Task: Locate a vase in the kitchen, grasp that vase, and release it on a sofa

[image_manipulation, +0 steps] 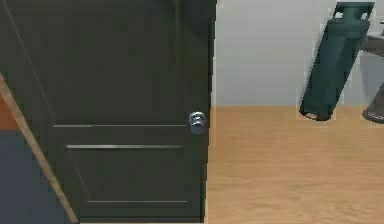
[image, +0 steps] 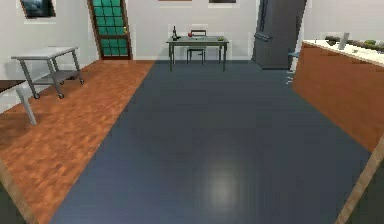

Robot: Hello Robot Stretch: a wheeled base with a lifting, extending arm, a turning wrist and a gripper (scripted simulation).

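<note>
A small dark upright thing [image: 175,33] stands on a dark green table [image: 210,42] at the far wall in the forward view; its shape is too small to name. Several small dark and green things [image: 343,40] sit on top of a wooden counter [image: 345,85] along the forward view's right. In the arm side view a tall dark teal bottle-shaped thing [image_manipulation: 335,60] stands on the wood floor against a pale wall.
A dark door [image_manipulation: 110,100] with a round metal knob [image_manipulation: 198,121] stands close in the arm side view. Ahead lie a wide dark floor, a metal shelf table [image: 48,57] at left, a green door [image: 110,28], and a grey fridge [image: 277,32].
</note>
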